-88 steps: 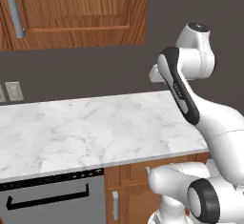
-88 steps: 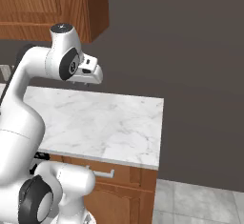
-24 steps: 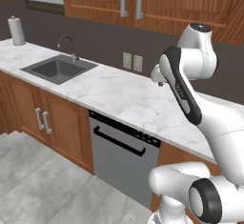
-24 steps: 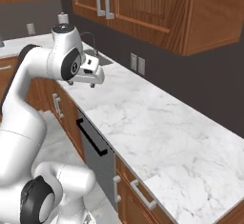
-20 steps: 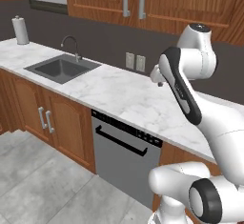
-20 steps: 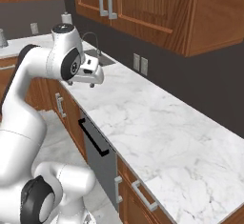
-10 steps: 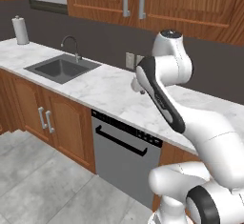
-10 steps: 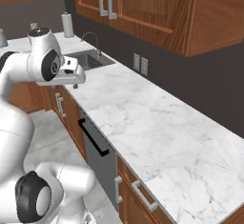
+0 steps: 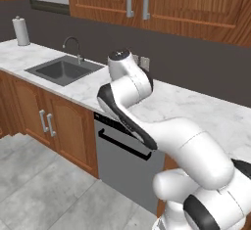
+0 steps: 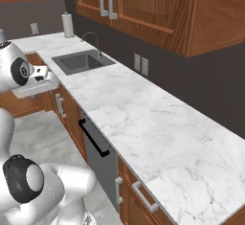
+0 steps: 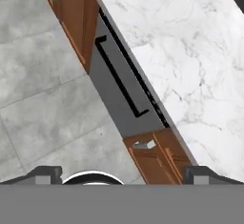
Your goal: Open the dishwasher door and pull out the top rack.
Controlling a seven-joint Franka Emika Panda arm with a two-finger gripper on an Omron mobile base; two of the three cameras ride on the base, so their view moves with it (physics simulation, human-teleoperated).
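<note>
The dishwasher door (image 9: 128, 171) is a grey panel under the marble counter, shut flush with the cabinets. Its black bar handle (image 9: 123, 145) runs below the black control strip (image 11: 135, 75). The door (image 10: 99, 159) and the handle (image 10: 94, 138) also face the floor in the right base view. In the hand view I look down on the door (image 11: 114, 105) and its handle (image 11: 120, 79). My gripper (image 11: 125, 174) hangs high above the floor in front of the door, open, with nothing between its far-apart fingertips (image 11: 45, 172). My wrist (image 10: 34, 86) is left of the counter. The top rack is hidden behind the door.
A sink (image 9: 62, 70) with a faucet (image 9: 74, 47) lies left of the dishwasher. A paper towel roll (image 9: 21, 31) stands at the far left. Brown cabinet doors (image 9: 60, 125) flank the dishwasher. The grey tile floor (image 9: 44, 190) spreads in front, and wall cabinets (image 9: 147, 1) hang above.
The base drove until the dishwasher and sink came into view, then settled. Over the last half second my arm swung left, out from over the counter to above the floor before the door.
</note>
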